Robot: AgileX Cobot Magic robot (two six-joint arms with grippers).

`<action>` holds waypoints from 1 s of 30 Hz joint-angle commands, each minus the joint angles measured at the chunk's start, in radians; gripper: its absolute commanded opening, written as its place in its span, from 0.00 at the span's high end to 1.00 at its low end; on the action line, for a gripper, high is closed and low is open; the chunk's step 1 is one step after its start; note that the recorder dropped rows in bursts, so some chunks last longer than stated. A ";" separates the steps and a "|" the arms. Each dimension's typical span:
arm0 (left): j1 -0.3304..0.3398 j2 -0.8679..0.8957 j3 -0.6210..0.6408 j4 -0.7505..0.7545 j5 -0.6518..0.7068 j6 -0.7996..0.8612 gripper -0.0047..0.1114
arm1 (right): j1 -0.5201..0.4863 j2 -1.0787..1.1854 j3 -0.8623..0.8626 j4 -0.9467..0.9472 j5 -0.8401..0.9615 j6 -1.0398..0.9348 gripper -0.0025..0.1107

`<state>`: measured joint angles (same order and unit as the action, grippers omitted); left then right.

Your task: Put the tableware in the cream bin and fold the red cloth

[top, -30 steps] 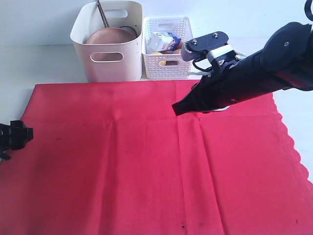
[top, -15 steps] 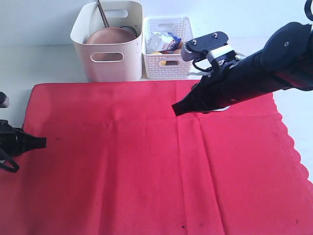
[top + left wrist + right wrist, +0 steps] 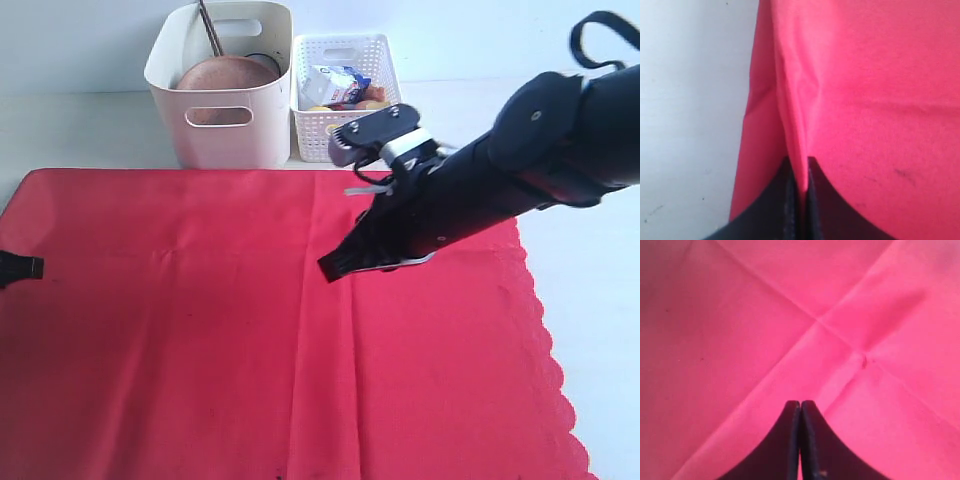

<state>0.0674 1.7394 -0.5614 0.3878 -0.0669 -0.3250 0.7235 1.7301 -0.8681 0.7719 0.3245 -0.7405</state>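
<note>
The large bright red fabric tablecloth (image 3: 180, 340) is lying spread flat. The left gripper (image 3: 801, 164) is pinching a raised ridge at its left edge, while the right gripper (image 3: 800, 407), jaws pressed together on nothing, is hovering over its centre creases.

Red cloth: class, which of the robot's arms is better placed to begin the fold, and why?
Probably left. The left pincer is shut on a raised pinch of the red cloth at its edge, ready to lift. The right pincer is shut on nothing, over the middle creases.
</note>
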 commanded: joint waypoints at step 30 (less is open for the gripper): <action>-0.496 -0.467 -0.024 -0.010 0.208 -0.022 0.96 | 0.078 -0.113 -0.176 -0.944 0.243 0.769 0.98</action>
<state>-0.3949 1.2823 -0.5633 0.3863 0.1380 -0.3336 0.8113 1.7253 -1.0360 0.1184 0.5141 -0.2349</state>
